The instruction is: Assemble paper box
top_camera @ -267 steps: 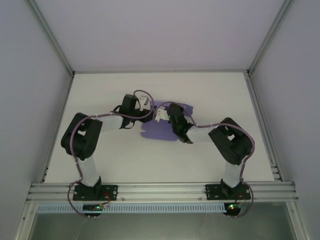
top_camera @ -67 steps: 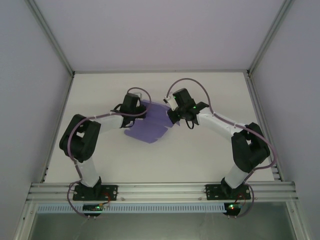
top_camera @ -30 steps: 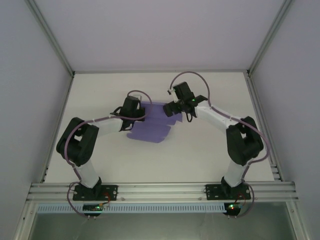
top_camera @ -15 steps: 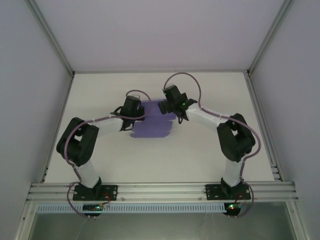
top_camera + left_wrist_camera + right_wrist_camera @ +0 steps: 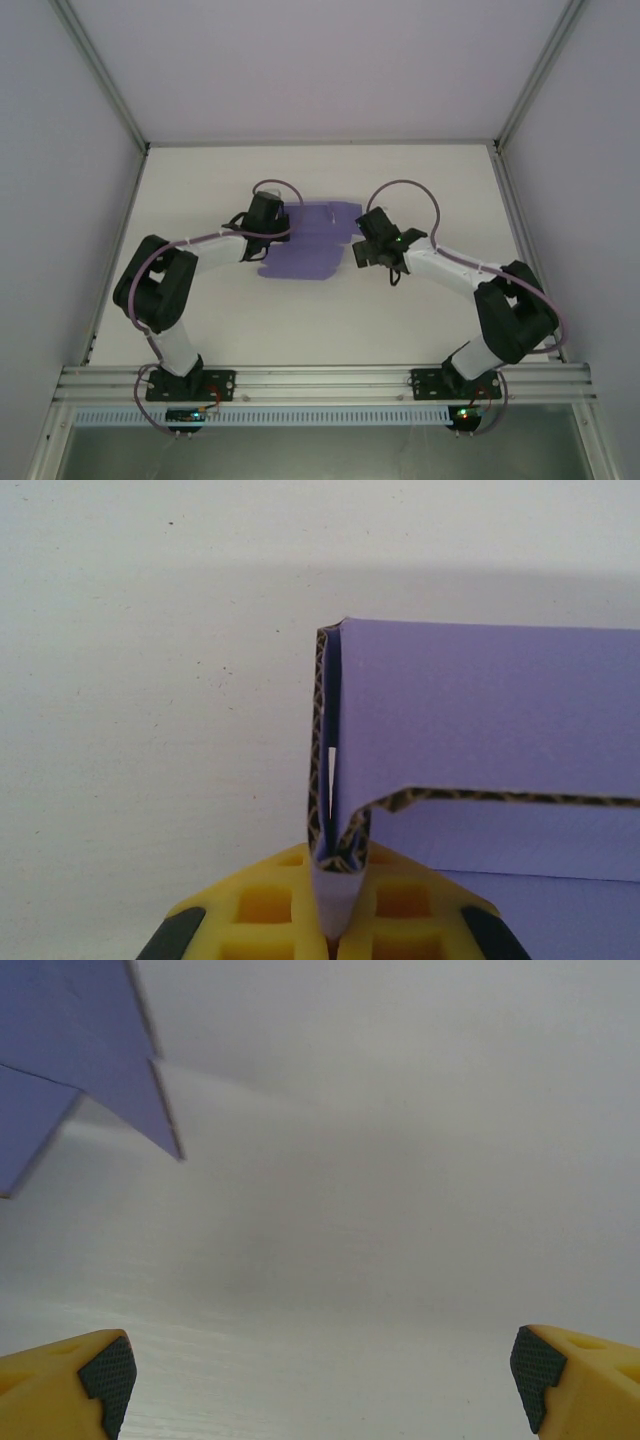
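The box [image 5: 312, 248] lay mostly flat on the tabletop [image 5: 430, 185]. The left pincer [image 5: 335, 925] was clamped on its folded edge, and the right pincer [image 5: 320, 1370] gaped empty nearby. Light corrugated card, it likely creased easily, so the folds looked the firmest hold.

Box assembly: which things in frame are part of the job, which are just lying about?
Job:
paper box
left pincer, shut on its folded edge
right pincer, open, off the card

Not job:
table
metal rail at near edge
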Tool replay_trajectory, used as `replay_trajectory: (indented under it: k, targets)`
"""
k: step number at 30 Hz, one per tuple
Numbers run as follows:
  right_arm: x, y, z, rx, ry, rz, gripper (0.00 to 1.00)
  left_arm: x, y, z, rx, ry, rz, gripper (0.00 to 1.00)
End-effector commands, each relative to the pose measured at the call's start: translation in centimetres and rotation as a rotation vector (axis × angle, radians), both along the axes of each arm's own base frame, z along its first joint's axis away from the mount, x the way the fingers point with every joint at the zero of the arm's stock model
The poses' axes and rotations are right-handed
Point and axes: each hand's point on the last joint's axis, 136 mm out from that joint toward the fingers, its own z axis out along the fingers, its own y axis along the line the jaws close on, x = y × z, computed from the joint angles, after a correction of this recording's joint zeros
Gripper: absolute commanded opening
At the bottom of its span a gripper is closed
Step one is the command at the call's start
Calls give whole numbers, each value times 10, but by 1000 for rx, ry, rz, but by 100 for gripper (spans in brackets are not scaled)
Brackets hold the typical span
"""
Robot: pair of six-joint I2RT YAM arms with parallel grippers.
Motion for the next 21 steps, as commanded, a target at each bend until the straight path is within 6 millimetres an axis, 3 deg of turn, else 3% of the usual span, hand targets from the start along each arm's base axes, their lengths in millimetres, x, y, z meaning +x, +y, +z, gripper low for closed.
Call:
replay_trajectory:
  k: [1,9,14,21]
  targets:
    - [15,2,-5,52,-25,-46,99,-15,-1,-2,2,48,-32,0]
    - [60,37,5,156,-59,51,99,-18,-2,-8,11,72,-47,0]
    - [69,69,16,266,-67,143,99,-18,-5,-9,-6,77,-51,0]
    - [76,87,13,270,-68,186,99,-18,-8,-6,-26,75,-54,0]
